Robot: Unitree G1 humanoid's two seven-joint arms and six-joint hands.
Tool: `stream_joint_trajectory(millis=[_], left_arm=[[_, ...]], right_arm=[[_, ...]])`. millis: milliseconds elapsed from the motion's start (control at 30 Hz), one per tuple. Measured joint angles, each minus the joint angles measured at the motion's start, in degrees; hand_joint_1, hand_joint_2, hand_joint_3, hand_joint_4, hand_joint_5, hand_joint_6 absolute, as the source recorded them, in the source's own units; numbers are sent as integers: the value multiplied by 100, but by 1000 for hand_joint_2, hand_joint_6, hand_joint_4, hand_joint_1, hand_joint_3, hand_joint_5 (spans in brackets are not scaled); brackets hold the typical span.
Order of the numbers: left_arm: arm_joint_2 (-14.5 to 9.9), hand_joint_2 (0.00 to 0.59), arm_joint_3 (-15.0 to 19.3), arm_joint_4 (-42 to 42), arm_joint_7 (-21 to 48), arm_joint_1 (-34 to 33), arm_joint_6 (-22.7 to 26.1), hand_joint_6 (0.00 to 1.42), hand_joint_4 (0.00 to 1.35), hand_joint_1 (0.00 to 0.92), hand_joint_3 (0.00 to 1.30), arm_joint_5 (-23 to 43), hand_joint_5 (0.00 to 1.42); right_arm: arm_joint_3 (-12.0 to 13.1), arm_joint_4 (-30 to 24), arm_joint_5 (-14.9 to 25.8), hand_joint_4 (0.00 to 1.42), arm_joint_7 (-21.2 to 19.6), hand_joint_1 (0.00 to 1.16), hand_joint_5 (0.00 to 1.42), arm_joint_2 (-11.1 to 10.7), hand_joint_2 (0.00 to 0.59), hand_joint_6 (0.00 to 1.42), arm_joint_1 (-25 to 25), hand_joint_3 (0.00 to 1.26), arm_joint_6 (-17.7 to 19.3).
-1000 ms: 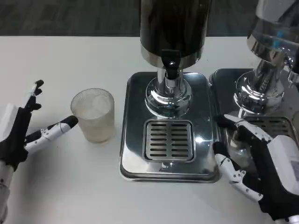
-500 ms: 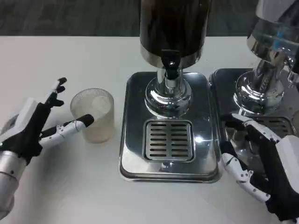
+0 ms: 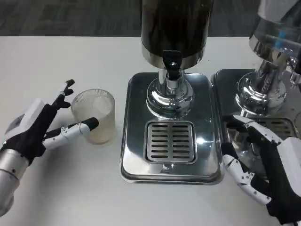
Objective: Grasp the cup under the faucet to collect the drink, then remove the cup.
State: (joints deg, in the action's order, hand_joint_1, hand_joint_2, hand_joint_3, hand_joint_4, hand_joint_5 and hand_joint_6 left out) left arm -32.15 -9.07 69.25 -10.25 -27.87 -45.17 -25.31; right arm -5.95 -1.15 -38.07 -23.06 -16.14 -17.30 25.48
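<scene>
A translucent ribbed cup (image 3: 97,112) stands upright on the white table, left of the dispenser's steel drip tray (image 3: 136,155). The black faucet (image 3: 172,66) hangs over the slotted grate (image 3: 170,141), with nothing beneath it. My left hand (image 3: 35,128) lies just left of the cup with its fingers spread. One fingertip (image 3: 91,124) lies against the cup's front wall and another (image 3: 69,84) sits beside the rim; it has no closed hold on the cup. My right hand (image 3: 265,162) holds a clear cup at the tray's right edge.
The dark tank of the dispenser (image 3: 175,26) rises behind the faucet. A second dispenser (image 3: 272,52) with its own tray (image 3: 225,82) stands at the right, behind my right hand. Bare table (image 3: 70,193) lies in front of the cup.
My left hand has moved right and forward up to the cup, its fingers now on either side of the cup's left wall. My right hand has barely moved.
</scene>
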Motion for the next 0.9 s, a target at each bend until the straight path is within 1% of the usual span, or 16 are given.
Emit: stream_joint_trajectory(millis=[233,433,533,900], left_arm=[[0,9,-148,111,-12,-133,265,200,89,131,40,-28,237],[7,10,-313,143,-53,-224,403,203,94,139,42,-32,238],[21,10,-341,173,-76,-224,437,204,105,146,50,-34,239],[174,14,-432,175,-146,-235,531,217,116,151,70,-34,256]], right_arm=[[0,-111,-39,361,0,276,346,17,428,463,-110,334,-51],[1,-156,-40,361,0,277,346,18,429,466,-146,335,-76],[4,-158,-39,361,0,277,346,18,429,467,-186,337,-77],[111,-156,131,361,4,278,352,-28,429,468,-277,339,-74]])
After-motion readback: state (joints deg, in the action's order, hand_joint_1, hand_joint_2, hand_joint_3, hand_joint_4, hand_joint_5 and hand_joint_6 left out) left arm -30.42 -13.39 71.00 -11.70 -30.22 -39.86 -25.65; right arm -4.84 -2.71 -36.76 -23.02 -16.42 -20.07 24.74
